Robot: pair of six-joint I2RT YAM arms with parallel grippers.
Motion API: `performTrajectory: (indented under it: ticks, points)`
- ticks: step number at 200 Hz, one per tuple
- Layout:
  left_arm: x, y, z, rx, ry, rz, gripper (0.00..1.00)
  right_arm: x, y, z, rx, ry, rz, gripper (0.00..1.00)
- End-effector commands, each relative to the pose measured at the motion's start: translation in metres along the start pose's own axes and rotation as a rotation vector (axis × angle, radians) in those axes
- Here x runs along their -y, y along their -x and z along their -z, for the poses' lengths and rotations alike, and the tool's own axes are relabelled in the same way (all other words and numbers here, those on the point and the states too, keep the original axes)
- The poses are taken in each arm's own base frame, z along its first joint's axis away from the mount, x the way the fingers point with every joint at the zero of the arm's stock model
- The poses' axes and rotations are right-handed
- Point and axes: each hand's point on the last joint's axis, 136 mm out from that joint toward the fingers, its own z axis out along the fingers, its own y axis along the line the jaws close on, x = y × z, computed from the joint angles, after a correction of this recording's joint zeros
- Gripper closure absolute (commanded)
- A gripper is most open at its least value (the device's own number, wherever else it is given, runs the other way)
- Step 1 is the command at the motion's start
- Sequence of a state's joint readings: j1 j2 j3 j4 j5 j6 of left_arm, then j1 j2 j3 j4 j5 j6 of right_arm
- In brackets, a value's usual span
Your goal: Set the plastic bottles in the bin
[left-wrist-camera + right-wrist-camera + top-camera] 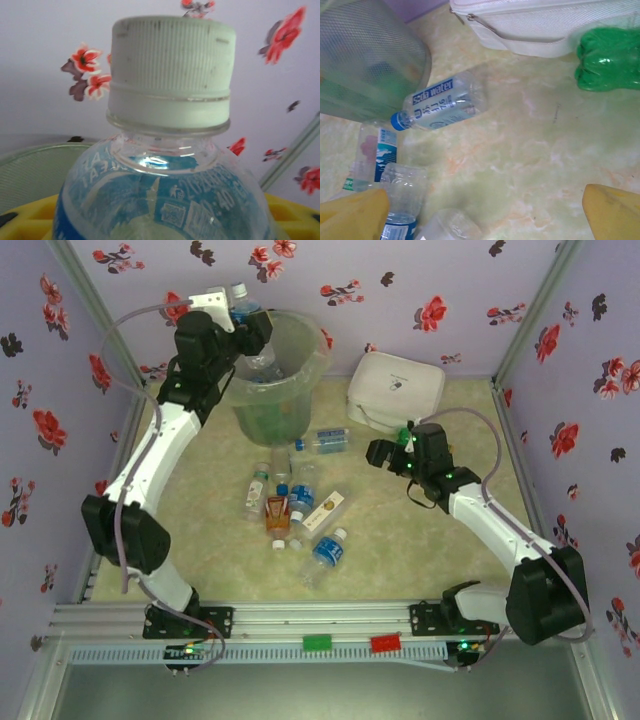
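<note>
Floral purple walls (450, 280), marbled green tabletop (400, 540); left claw (245, 330) grasping bottle (170, 200) over bin (315, 335); right claw (385, 453) released.

We see lilac walls (420, 270) with red and dark flowers | marbled table top (420, 560), pale green and cream | round translucent plastic bin (303, 400), grey-green | clear plastic bottle (165, 200) with off-white ribbed cap, label blue and white | rounded-square box (395, 388), white | bright green plastic bottle (610, 60) | small amber bottle (277, 512), we read its label as red

White lidded box (396, 388) far rt on marbled table (400, 550); clear bottle with white/yellow label (325, 512) nr centre; floral walls (450, 270) behind.
</note>
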State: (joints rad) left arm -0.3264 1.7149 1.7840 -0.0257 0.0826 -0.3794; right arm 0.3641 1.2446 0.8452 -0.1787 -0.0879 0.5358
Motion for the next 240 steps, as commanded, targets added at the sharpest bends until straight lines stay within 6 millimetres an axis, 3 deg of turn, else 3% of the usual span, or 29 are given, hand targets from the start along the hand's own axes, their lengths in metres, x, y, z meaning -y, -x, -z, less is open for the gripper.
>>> performTrajectory:
  ticks: [1,43,69,82,109,116,142,184,211,240]
  points:
    - [-0.023,-0.018,-0.02,-0.076,0.073,-0.101,0.49,0.013,-0.004,0.006,0.002,-0.05,-0.022,0.0]
    - [-0.04,-0.056,-0.052,-0.206,0.108,-0.121,0.49,0.018,-0.011,0.006,-0.026,-0.066,-0.011,0.0]
    - [-0.051,-0.081,-0.063,-0.291,0.136,-0.123,0.43,0.023,-0.013,0.008,-0.032,-0.087,-0.002,0.0]
    - [-0.054,-0.088,-0.065,-0.317,0.145,-0.122,0.35,0.025,-0.016,0.007,-0.038,-0.095,0.0,0.0]
    - [-0.054,-0.085,-0.064,-0.315,0.148,-0.107,0.05,0.027,-0.018,0.005,-0.049,-0.098,0.0,0.0]
    - [-0.052,-0.081,-0.062,-0.307,0.147,-0.105,0.0,0.028,-0.018,0.004,-0.05,-0.104,0.003,0.0]
    - [-0.041,-0.057,-0.047,-0.261,0.133,-0.103,0.0,0.039,-0.012,0.002,-0.039,-0.154,0.003,0.0]
    - [-0.006,-0.018,-0.003,-0.148,0.062,-0.086,0.0,0.056,0.014,-0.006,-0.008,-0.187,-0.011,0.0]
    - [0.02,-0.013,0.032,-0.079,-0.003,-0.081,0.0,0.073,0.041,-0.015,0.03,-0.191,-0.032,0.0]
    - [0.043,-0.022,0.059,-0.07,-0.061,-0.059,0.0,0.086,0.075,-0.023,0.095,-0.149,-0.048,0.0]
